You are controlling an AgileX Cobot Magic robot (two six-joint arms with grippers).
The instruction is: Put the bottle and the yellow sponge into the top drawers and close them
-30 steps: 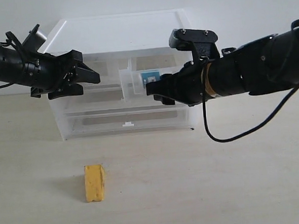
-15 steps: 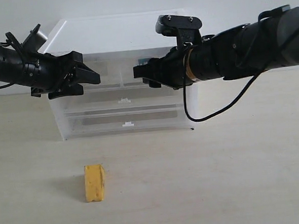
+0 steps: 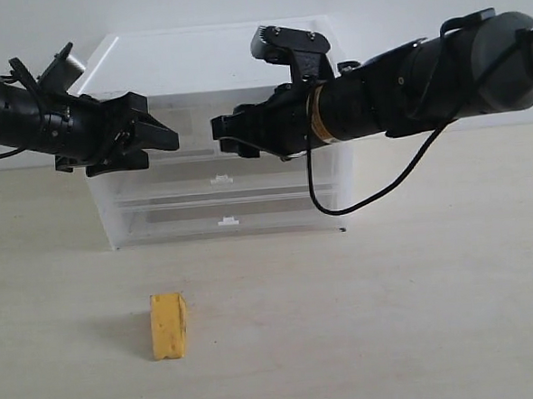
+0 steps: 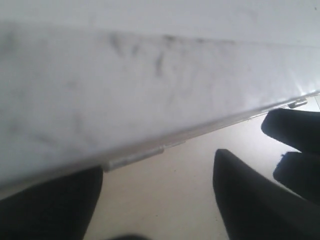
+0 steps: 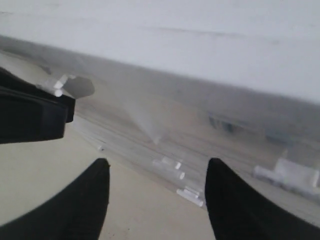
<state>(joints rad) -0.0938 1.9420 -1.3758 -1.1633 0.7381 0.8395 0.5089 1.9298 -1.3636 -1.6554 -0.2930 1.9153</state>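
Sliding leftward along the front of the translucent white plastic drawer cabinet [image 3: 123,217], the right gripper [image 3: 231,134] has left the right-hand top drawer. A second ago that drawer stood open with the small white plastic bottle with the teal-and-white label lying in it; now it sits flush. The bottle half of the task therefore looks done, with the bottle shut inside and hidden behind the black arm. The right gripper's fingers are spread wide with nothing between them. So are those of the left gripper [image 3: 158,135], unmoved at the cabinet's left end. Both translucent white top drawers [image 3: 194,121] appear closed. The yellow sponge [image 3: 168,326], a small matte orange-yellow rectangular block notched at its camera-side end, lies on the pale tabletop [image 3: 391,318], well apart from the cabinet, in front of it.
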